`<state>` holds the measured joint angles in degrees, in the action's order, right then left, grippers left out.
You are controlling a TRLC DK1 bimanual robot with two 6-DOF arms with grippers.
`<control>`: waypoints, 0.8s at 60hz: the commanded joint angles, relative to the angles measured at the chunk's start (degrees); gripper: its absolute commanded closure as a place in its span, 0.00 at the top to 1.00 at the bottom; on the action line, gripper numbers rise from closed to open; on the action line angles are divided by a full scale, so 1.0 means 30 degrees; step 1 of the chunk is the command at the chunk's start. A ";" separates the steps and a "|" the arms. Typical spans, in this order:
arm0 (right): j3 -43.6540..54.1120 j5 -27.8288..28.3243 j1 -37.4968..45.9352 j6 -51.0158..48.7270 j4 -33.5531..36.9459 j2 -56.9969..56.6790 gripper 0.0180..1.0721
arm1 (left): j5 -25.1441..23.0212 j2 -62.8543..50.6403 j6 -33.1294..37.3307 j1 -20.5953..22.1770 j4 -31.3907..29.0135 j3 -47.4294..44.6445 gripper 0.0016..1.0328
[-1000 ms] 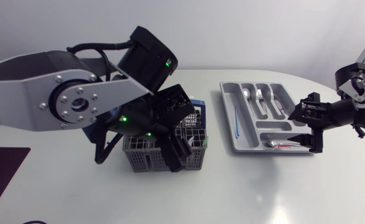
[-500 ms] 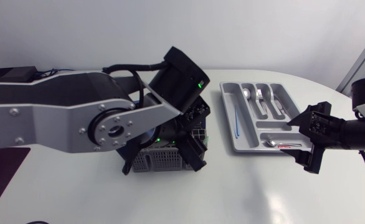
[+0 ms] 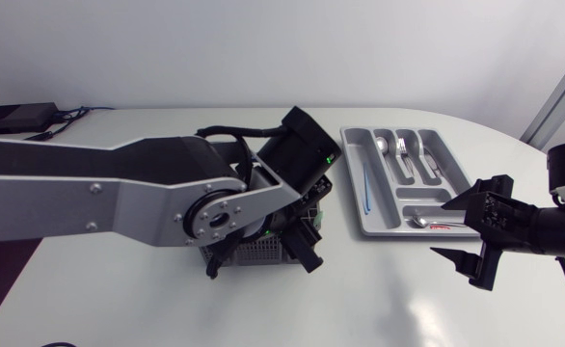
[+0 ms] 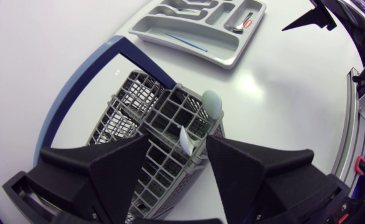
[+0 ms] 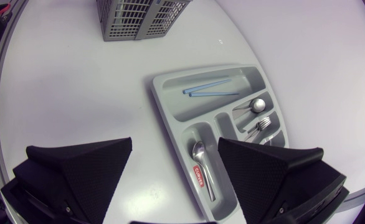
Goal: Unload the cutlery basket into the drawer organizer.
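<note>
left end effector released over cutlery basket | right end effector released | drawer organizer at basket's 2 o'clock | risk: basket is tipped if mesh is snagged

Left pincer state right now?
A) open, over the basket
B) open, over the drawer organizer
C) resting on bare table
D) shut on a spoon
A: the left wrist view shows the left pincer with its fingers spread wide and gripping nothing, and the basket is straight below it.
</note>
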<state>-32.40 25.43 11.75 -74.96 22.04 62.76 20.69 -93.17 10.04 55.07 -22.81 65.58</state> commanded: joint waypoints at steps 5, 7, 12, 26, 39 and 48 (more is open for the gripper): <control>0.0723 0.0195 0.0098 0.0289 -0.0023 -0.0823 0.95 | 0.0575 -0.0439 -0.0682 0.0218 0.0278 0.0259 0.36; 0.0781 0.0195 0.0098 0.0289 -0.0023 -0.0911 0.95 | 0.0663 -0.0498 -0.0740 0.0130 0.0337 0.0288 0.24; 0.0811 0.0283 0.0186 0.0289 0.0006 -0.1087 0.95 | 0.0663 -0.0586 -0.0916 -0.0016 0.0337 0.0376 0.12; 0.1045 0.0371 0.0449 0.0260 0.0065 -0.1292 0.95 | 0.0546 -0.0703 -0.1297 -0.0309 -0.0278 0.0874 0.06; 0.1250 0.0371 0.0449 0.0230 0.0094 -0.1555 0.95 | 0.0399 -0.0644 -0.1356 -0.0309 -0.0308 0.0844 0.03; 0.1338 0.0371 0.0449 0.0201 0.0123 -0.1673 0.95 | 0.0399 0.0030 -0.1209 0.0247 -0.0571 0.0903 0.03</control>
<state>-29.89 25.96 12.86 -74.96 22.06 58.15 21.54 -93.91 7.44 54.89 -23.49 66.50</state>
